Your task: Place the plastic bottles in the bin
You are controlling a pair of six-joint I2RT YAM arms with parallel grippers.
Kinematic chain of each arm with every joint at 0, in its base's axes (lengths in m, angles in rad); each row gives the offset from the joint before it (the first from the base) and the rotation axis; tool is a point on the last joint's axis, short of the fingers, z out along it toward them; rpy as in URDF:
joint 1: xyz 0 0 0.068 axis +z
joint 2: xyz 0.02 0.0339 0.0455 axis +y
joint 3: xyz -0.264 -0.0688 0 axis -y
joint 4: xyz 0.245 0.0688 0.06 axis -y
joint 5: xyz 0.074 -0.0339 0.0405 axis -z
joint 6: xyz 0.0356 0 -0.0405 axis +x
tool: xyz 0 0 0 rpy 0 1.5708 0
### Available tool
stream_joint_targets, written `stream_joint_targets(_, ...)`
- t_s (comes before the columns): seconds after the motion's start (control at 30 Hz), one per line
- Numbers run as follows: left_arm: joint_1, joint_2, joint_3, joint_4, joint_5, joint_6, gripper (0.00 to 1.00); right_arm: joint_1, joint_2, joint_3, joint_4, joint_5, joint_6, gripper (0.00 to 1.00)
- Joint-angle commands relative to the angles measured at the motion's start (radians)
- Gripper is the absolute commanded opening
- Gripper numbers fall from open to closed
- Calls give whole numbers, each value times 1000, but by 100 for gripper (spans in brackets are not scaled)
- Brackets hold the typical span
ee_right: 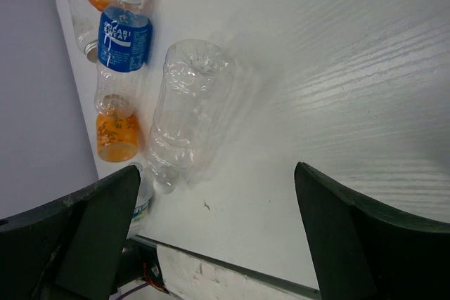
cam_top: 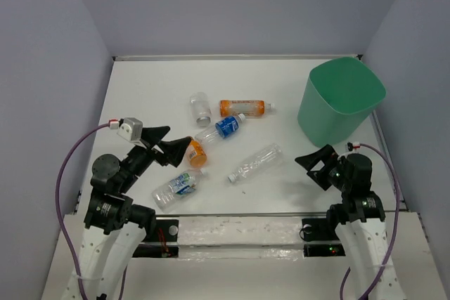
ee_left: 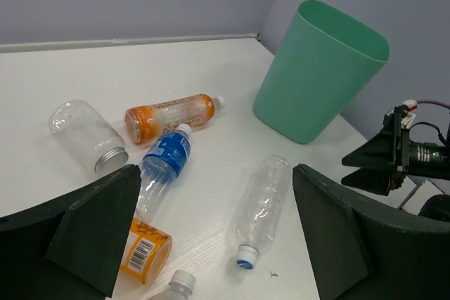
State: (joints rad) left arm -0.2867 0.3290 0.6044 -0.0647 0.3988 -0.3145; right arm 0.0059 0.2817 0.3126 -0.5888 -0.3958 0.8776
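Six plastic bottles lie on the white table. In the top view there is a clear one with a silver cap [cam_top: 201, 108], a long orange one [cam_top: 242, 108], a blue-labelled one [cam_top: 221, 128], a short orange one [cam_top: 196, 153], a clear one [cam_top: 256, 163] and a green-blue-labelled one [cam_top: 176, 187]. The mint-green bin [cam_top: 327, 121] stands upright at the far right. My left gripper [cam_top: 167, 142] is open and empty beside the short orange bottle. My right gripper [cam_top: 315, 165] is open and empty, near the bin's base. The left wrist view shows the clear bottle [ee_left: 261, 209] and the bin [ee_left: 320, 75]. The right wrist view shows the clear bottle [ee_right: 186, 117].
Grey walls close the table at the back and on both sides. The table's near edge [ee_right: 232, 268] runs just below my right gripper [ee_right: 216, 173]. The right gripper also shows in the left wrist view [ee_left: 383, 163], near the bin.
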Motion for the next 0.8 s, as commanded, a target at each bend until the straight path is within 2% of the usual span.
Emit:
stream_joint_targets(0.0,0,15,24,39,41,15,99,-3,-1,-30,102,-17,20,96)
stream_joint_targets(0.13,4,12,23,40,46,15,99,9,31,-63,142,-17,32,97)
stream_joint_targets(0.27,6,13,21,42,48,14,99,80,92,-96,233,15,67,97)
stream_joint_targets(0.4,9,12,18,42,48,14,99,248,178,-121,343,136,136,97)
stream_joint_targets(0.47,9,10,18,42,51,14,99,389,250,-113,431,242,174,98)
stream_joint_targets(0.53,9,4,18,42,43,11,99,504,402,-75,486,333,187,100)
stream_joint_targets(0.63,8,-1,15,37,28,9,99,572,586,-29,581,389,195,100)
stream_joint_targets(0.67,6,-1,15,39,25,8,99,601,618,-1,637,400,198,100)
stream_joint_targets(0.77,1,4,14,37,23,8,99,625,711,35,670,471,196,100)
